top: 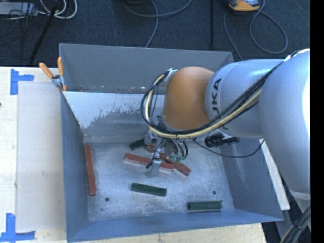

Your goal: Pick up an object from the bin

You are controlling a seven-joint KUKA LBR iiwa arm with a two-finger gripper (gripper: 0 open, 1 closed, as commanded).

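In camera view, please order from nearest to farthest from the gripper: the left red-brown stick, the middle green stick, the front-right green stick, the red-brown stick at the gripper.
1. Red-brown stick at the gripper, bin centre.
2. Middle green stick, just in front.
3. Front-right green stick and left red-brown stick, opposite sides: too close to call.

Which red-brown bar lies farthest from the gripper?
The long red-brown bar beside the bin's left wall, lying alone; the other red-brown bars sit at the gripper.

grey bin (114, 209) holds reddish-brown bars (90, 169) and dark green bars (148, 190).
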